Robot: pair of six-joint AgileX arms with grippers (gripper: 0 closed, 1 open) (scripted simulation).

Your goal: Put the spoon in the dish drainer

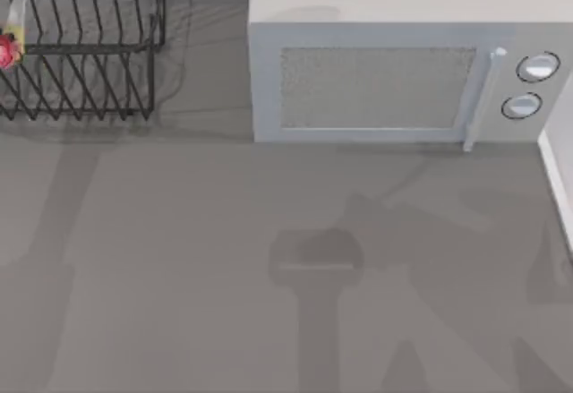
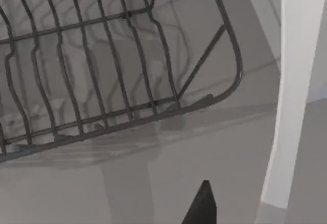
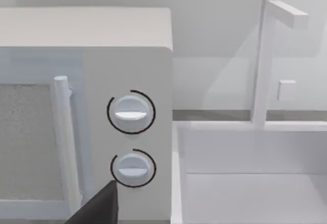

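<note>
Hovering over the dish drainer (image 1: 85,48) — left hand (image 1: 11,17) pinching the spoon (image 1: 7,50).

Dish drainer (image 1: 85,48) far left, microwave (image 1: 376,80) right; spoon (image 1: 7,50) still in the left hand

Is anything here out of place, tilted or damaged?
Nothing stands out. The dish drainer stands level at the table's far left, its bars unbent. The red knob of the spoon shows at its left edge. The microwave is shut.
</note>
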